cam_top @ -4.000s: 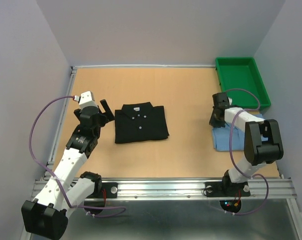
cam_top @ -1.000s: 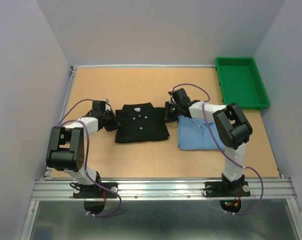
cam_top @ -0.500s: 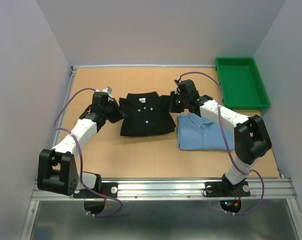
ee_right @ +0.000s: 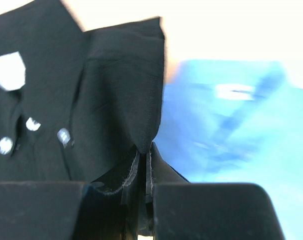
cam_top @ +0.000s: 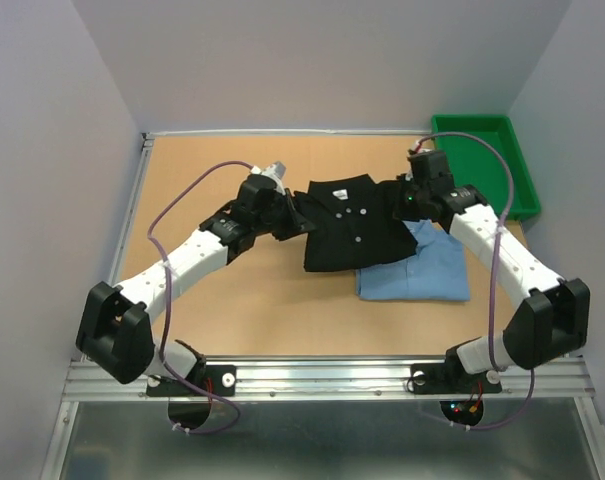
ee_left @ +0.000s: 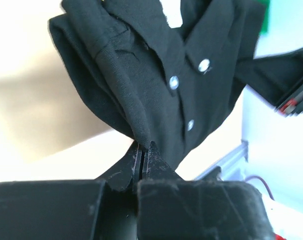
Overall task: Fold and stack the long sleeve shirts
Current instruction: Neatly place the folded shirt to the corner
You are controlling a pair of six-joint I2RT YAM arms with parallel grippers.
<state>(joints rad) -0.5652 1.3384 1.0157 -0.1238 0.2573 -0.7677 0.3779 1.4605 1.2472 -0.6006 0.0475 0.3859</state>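
Top view, both arms on one garment. I have the L gripper [cam_top: 296,216] pinched shut on the 9 o'clock edge of the black shirt [cam_top: 354,225] and the R gripper [cam_top: 403,201] pinched shut on its 3 o'clock edge. The shirt is folded, collar toward 12, buttons up, spread between the two, just 1 o'clock of table [cam_top: 232,290] centre.

L wrist view: fingertips closed on a bunched fold of black cloth, placket w/ three white buttons above. R wrist view: same closed pinch on a fold.

The light blue shirt [cam_top: 427,270] lies folded flat at 4 o'clock of the black one. Its 10 o'clock corner is covered by the black hem; contact or not, can't tell. Green tray [cam_top: 479,160] sits at the table's 2 o'clock corner.
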